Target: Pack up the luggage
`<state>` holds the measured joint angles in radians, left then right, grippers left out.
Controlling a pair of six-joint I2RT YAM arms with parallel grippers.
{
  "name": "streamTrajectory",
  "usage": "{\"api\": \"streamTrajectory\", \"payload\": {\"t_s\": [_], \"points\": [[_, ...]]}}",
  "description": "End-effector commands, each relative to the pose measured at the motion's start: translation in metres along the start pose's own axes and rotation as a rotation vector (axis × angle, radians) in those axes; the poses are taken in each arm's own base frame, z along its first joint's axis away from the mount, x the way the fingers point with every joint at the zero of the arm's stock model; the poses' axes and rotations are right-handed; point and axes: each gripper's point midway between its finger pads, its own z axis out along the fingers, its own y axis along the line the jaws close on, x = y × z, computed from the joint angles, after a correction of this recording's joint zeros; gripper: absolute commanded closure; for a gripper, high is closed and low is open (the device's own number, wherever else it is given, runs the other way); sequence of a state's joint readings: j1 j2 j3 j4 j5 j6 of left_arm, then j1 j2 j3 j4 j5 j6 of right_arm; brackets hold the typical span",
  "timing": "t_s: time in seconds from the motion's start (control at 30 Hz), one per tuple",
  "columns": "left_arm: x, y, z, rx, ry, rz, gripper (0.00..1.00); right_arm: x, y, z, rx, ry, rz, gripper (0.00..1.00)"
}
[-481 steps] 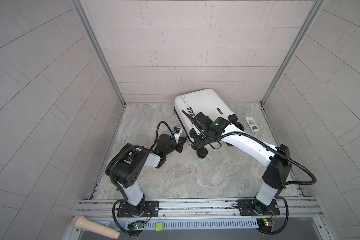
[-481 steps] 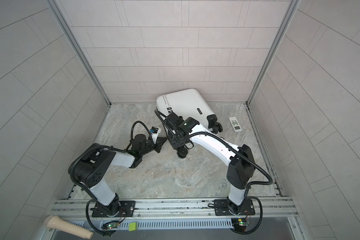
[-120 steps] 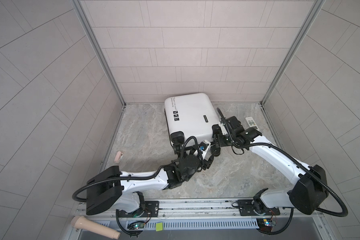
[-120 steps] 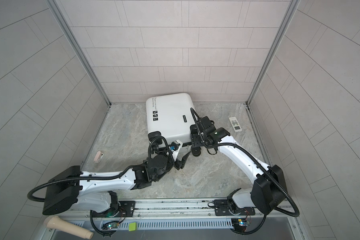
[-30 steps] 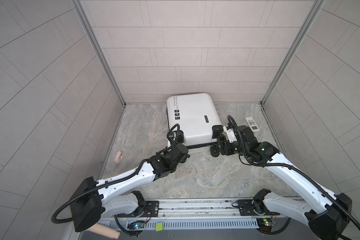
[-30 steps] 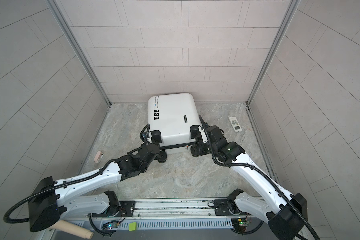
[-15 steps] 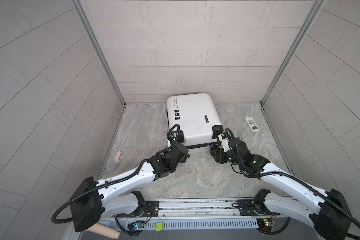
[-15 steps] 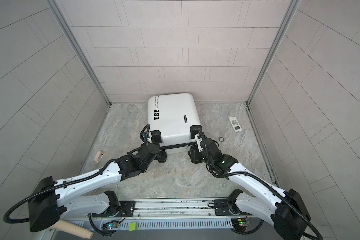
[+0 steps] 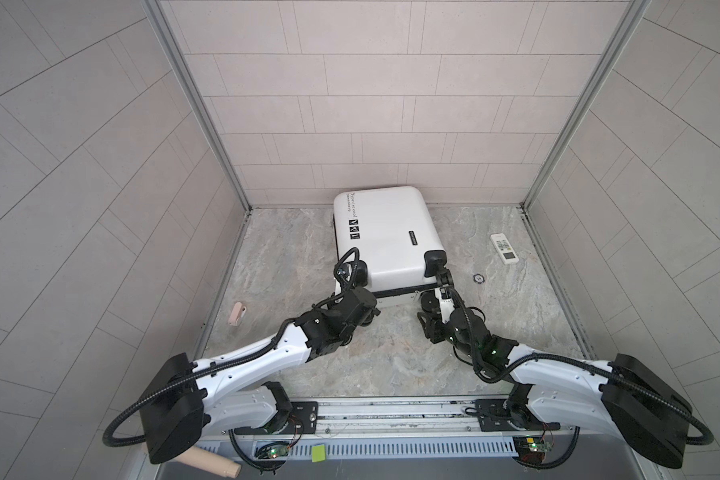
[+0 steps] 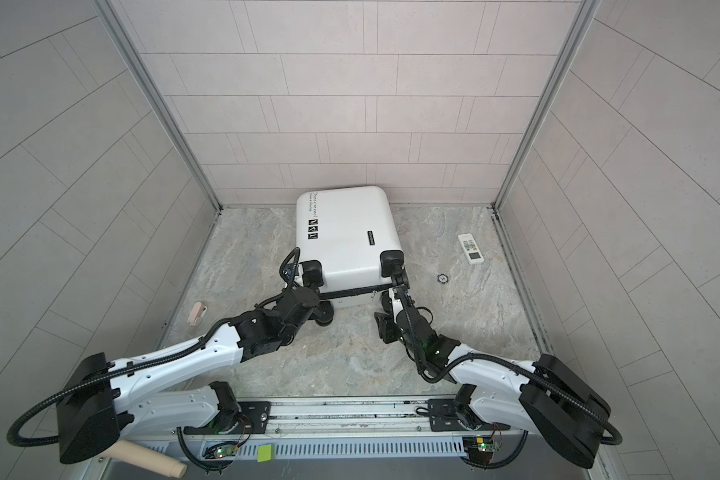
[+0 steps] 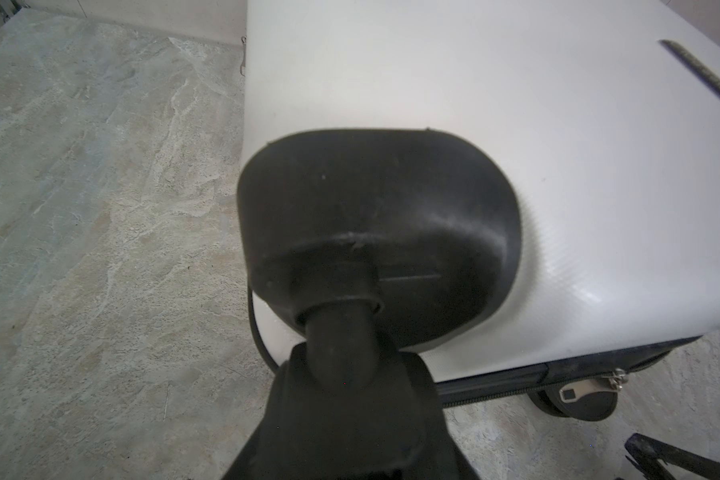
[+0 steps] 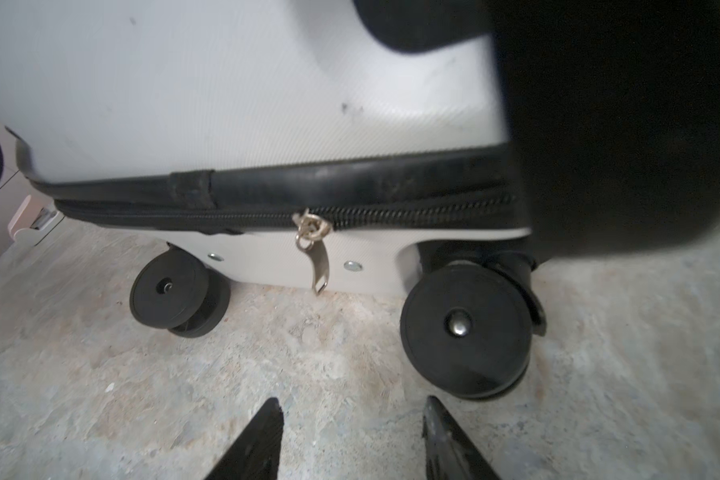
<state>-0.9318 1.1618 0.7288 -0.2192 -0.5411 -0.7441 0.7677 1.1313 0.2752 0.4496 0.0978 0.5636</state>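
Left gripper [image 9: 368, 309] clamps luggage [image 9: 385, 237]; right gripper [image 12: 352, 422] parted

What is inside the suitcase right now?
Not visible. The suitcase lies with its lid down, and the zipper looks closed along the near edge; the white shell hides any contents.

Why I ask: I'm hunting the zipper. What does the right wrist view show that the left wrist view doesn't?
Only the right wrist view: two silver screws on the shell between the wheels, and a pink object past the corner. Only the left wrist view: a black corner housing with its wheel stem, close up, and the dark label strip on the top face. Both: the luggage, its black zipper band, a metal zipper pull, a floor-side wheel, the marble floor.
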Motion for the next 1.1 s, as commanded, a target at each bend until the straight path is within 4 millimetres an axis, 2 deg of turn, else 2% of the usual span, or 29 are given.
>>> {"api": "streamTrajectory", "payload": {"t_s": [0.0,0.3,0.57,0.93,1.07], "points": [[-0.002,-0.018,-0.001,0.069,0.014,0.006,1.0,-0.033,0.013,0.004,-0.035,-0.146,0.01,0.5],[-0.004,-0.017,-0.005,0.078,0.003,-0.002,1.0,-0.04,0.022,0.018,-0.061,-0.17,-0.013,0.57],[-0.003,-0.017,-0.005,0.085,0.008,-0.002,1.0,-0.052,0.021,0.033,-0.06,-0.193,0.016,0.71],[-0.003,-0.017,-0.007,0.093,0.009,-0.005,1.0,-0.064,0.02,0.044,-0.082,-0.214,0.055,0.88],[-0.003,-0.017,-0.007,0.095,0.008,-0.005,1.0,-0.067,0.026,0.047,-0.111,-0.214,0.061,0.99]]}}
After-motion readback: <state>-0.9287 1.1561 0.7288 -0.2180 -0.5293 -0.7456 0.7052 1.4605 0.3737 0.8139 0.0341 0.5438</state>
